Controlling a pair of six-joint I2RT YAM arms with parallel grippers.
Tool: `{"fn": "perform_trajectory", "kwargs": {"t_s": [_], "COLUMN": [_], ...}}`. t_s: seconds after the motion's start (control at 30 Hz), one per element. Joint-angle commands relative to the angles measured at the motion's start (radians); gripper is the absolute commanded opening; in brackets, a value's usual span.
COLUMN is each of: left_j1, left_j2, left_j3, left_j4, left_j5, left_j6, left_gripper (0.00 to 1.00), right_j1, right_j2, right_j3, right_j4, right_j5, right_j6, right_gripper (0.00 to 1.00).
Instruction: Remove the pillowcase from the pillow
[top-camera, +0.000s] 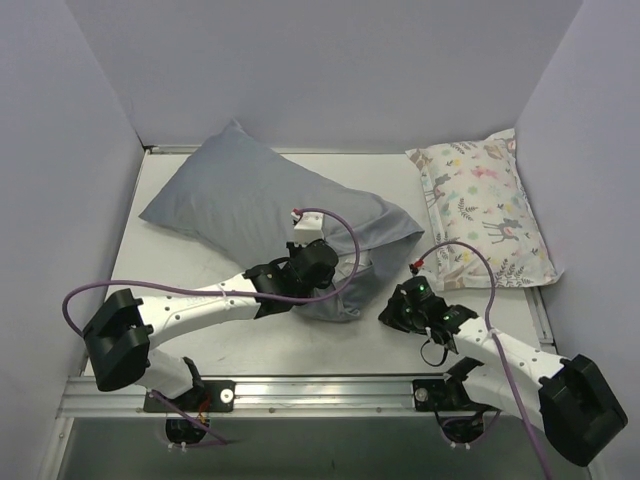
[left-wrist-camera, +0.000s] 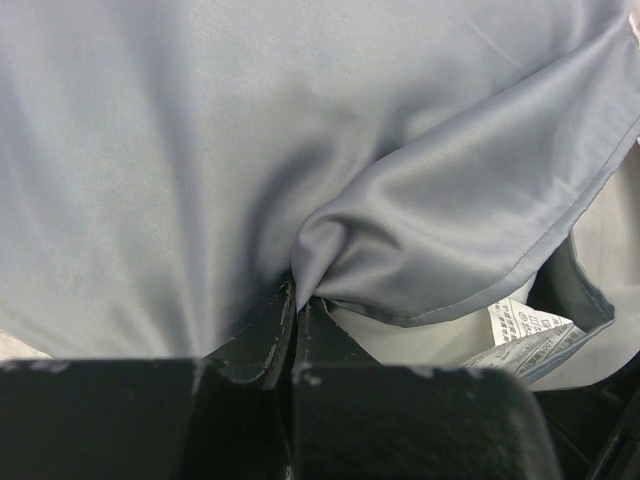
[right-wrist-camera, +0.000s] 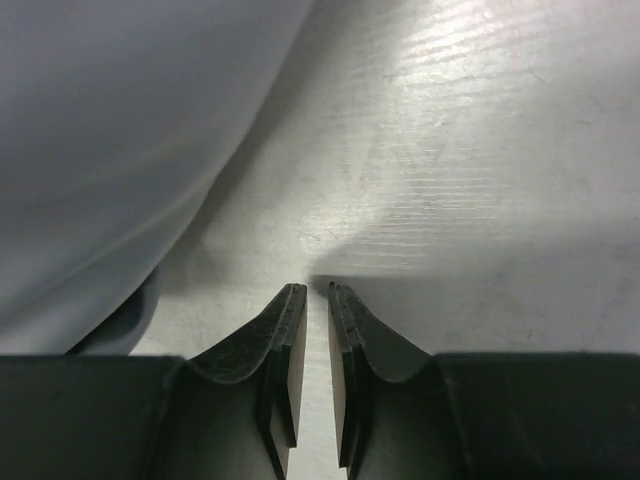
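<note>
The grey pillowcase (top-camera: 250, 195) lay across the upper left of the top view, the pillow (top-camera: 225, 190) filling it, its loose open end bunched on the table (top-camera: 330, 345) near the centre. The left gripper (left-wrist-camera: 297, 300) was closed tight on a fold of that fabric by the hem. The right gripper (right-wrist-camera: 318, 292) sat low over the bare table right of the pillowcase, its jaws nearly together and holding nothing. A printed pillow (top-camera: 485, 210) lay at upper right.
</note>
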Motion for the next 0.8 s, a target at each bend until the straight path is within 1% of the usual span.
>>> {"fn": "perform_trajectory", "kwargs": {"t_s": [0.0,0.03,0.1,0.13,0.2,0.23,0.33,0.4,0.43,0.5,0.53,0.63,0.7,0.73,0.77], "left_j1": [0.013,0.013,0.015,0.015,0.015,0.016,0.016,0.016,0.016,0.016,0.016,0.016,0.016,0.015,0.016], "left_j2": [-0.016,-0.012,-0.016,-0.019,-0.019,-0.02,-0.026,-0.028,-0.029,-0.031,-0.028,-0.019,-0.012,-0.003,0.001], "left_j3": [-0.019,-0.022,-0.03,-0.034,-0.036,-0.036,-0.037,-0.04,-0.04,-0.037,-0.036,-0.034,-0.031,-0.03,-0.028], "left_j4": [-0.016,-0.016,-0.004,-0.001,0.005,0.007,0.01,0.019,0.022,0.024,0.025,0.028,0.037,0.039,0.042], "left_j5": [0.014,0.02,0.024,0.032,0.037,0.041,0.057,0.061,0.064,0.066,0.066,0.069,0.075,0.076,0.077], "left_j6": [0.011,0.013,0.013,0.016,0.017,0.019,0.023,0.022,0.023,0.02,0.02,0.016,0.013,0.013,0.011], "left_gripper": [0.0,0.0,0.0,0.0,0.0,0.0,0.0,0.0,0.0,0.0,0.0,0.0,0.0,0.0,0.0], "right_j1": [0.001,0.002,0.005,0.008,0.018,0.022,0.034,0.037,0.039,0.054,0.057,0.065,0.067,0.068,0.067], "right_j2": [0.007,-0.025,-0.074,-0.136,-0.209,-0.28,-0.35,-0.32,-0.254,-0.183,-0.124,-0.025,0.016,0.048,0.061], "right_j3": [0.047,0.057,0.073,0.09,0.108,0.132,0.18,0.249,0.28,0.352,0.363,0.384,0.389,0.386,0.381], "right_j4": [0.017,0.0,-0.078,-0.103,-0.178,-0.198,-0.217,-0.215,-0.215,-0.212,-0.201,-0.143,-0.117,-0.111,-0.114], "right_j5": [0.0,0.001,0.023,0.027,0.034,0.035,0.04,0.053,0.054,0.054,0.095,0.104,0.113,0.113,0.104], "right_j6": [-0.039,-0.053,-0.069,-0.076,-0.082,-0.085,-0.092,-0.113,-0.122,-0.131,-0.131,-0.125,-0.122,-0.122,-0.121], "right_gripper": [0.18,0.23,0.28,0.32,0.36,0.38,0.39,0.42,0.47,0.55,0.62,0.68,0.68,0.59,0.47]}}
